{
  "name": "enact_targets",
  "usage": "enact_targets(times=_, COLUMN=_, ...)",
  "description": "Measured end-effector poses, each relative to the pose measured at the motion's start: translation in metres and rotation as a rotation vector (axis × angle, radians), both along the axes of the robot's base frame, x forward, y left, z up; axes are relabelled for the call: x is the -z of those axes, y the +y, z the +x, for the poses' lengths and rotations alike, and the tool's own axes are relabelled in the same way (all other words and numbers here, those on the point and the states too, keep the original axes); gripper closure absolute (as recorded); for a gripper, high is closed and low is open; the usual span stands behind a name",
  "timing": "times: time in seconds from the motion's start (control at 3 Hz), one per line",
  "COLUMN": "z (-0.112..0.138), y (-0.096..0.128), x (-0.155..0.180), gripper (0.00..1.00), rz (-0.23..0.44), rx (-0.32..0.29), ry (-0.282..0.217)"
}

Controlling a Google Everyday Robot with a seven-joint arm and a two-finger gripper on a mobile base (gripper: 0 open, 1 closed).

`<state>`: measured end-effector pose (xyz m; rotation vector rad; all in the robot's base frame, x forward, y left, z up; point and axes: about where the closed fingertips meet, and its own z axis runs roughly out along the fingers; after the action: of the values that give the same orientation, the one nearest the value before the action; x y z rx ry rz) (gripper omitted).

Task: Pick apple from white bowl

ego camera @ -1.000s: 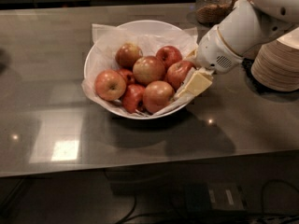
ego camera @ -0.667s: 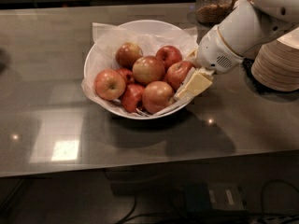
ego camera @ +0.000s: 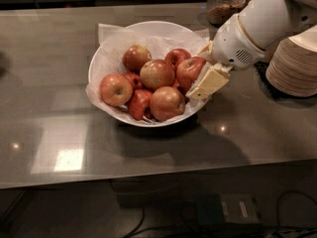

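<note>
The white bowl (ego camera: 106,58), lined with crinkled paper, sits mid-table and holds several apples. My gripper (ego camera: 202,67) is at the bowl's right rim. One cream finger (ego camera: 210,82) is in front of the deep-red apple (ego camera: 189,71) and the other (ego camera: 205,48) is behind it. The fingers are closed on that apple's right side, and it sits slightly raised among the others. No sticker shows on it from here. The white arm reaches in from the upper right.
A stack of cream paper bowls (ego camera: 293,66) stands right of the gripper. A glass jar (ego camera: 224,3) stands behind it. Other apples (ego camera: 156,74) fill the bowl. The grey table's front edge (ego camera: 148,180) runs below.
The gripper and the deep-red apple between its fingers have shifted slightly upward. The bowl and the other apples have stayed put.
</note>
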<state>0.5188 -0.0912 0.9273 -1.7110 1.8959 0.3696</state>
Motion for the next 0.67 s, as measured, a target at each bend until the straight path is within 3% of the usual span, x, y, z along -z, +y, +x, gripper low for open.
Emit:
enact_targets(times=0.33, z=-0.006, y=0.017, x=-0.037, gripper=1.00, rz=0.032, rx=-0.058, ry=-0.065)
enact_targets(times=0.67, z=-0.011, y=0.035, x=-0.062, gripper=1.00, rz=0.080, rx=-0.138, ry=-0.100)
